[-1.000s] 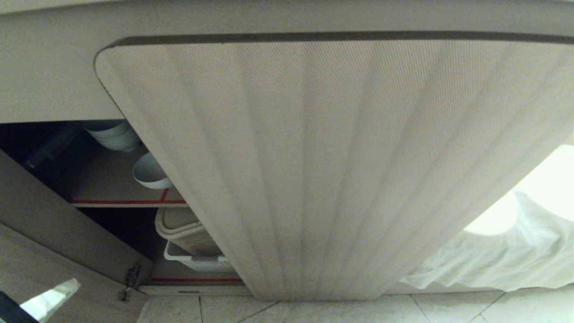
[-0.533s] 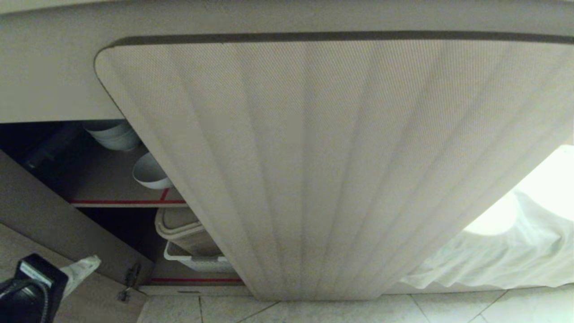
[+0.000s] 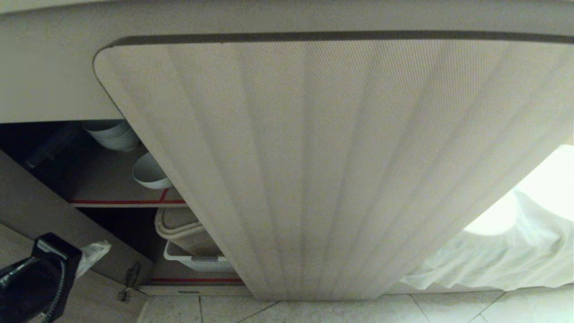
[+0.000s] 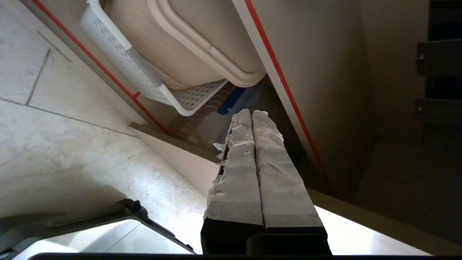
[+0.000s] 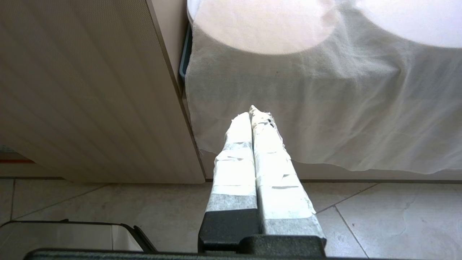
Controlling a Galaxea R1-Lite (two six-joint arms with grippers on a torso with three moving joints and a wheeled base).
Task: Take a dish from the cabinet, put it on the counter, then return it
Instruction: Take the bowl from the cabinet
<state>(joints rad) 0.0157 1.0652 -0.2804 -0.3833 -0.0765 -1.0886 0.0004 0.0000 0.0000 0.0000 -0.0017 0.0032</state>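
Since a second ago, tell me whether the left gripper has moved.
Yes. The left gripper has come up and rightward from the picture's bottom left corner, closer to the cabinet's hinge.

I see a matt, finely textured fluted cabinet door (image 3: pixel 323 170), a glossy white bowl (image 3: pixel 150 172), a perforated plastic basket (image 4: pixel 126 61), thin white cloth (image 5: pixel 325 108) and rough tape-wrapped left gripper fingers (image 4: pixel 274 169).
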